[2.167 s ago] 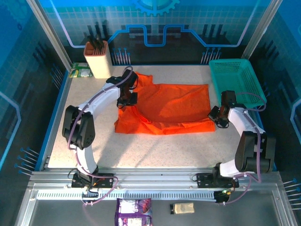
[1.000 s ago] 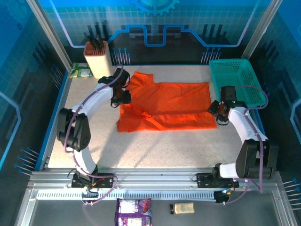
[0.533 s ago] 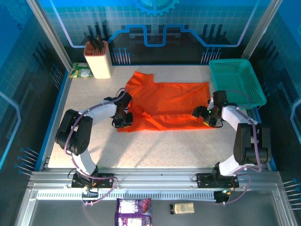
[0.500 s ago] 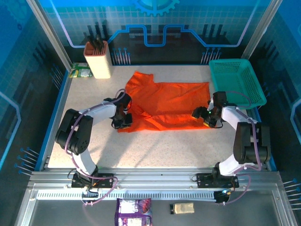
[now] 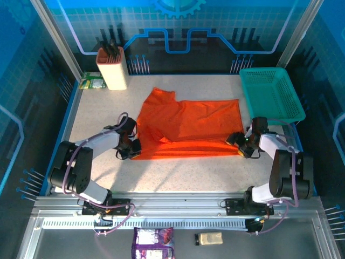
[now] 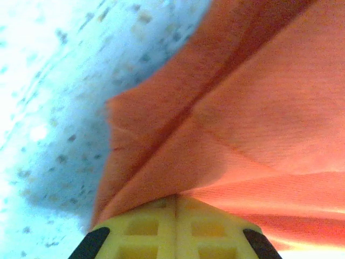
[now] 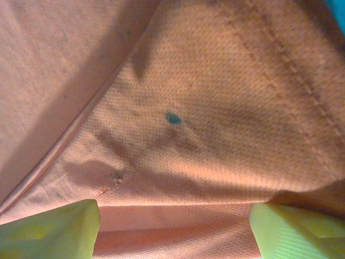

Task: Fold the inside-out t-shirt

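Observation:
The inside-out t-shirt (image 5: 188, 124) lies spread across the middle of the table, bright orange-red, with a sleeve pointing to the back left. My left gripper (image 5: 131, 149) sits at its near-left corner. In the left wrist view the yellow fingers (image 6: 145, 226) are pressed together, and the left gripper (image 6: 177, 197) pinches a fold of the t-shirt (image 6: 242, 108) at the tips. My right gripper (image 5: 240, 144) is low over the near-right corner. In the right wrist view its fingers (image 7: 54, 226) stand wide apart, the right gripper (image 7: 172, 237) is open, and the shirt's cloth (image 7: 215, 135) lies creased between them.
A teal mesh basket (image 5: 272, 91) stands at the back right, close to the right arm. A beige knife block (image 5: 111, 67) and a green packet (image 5: 91, 82) stand at the back left. Bare speckled tabletop (image 5: 183, 175) runs along the near side.
Both grippers came toward the near edge. The left one shut on the shirt's near-left corner and drew it toward the near left. The right one opened over the near-right corner.

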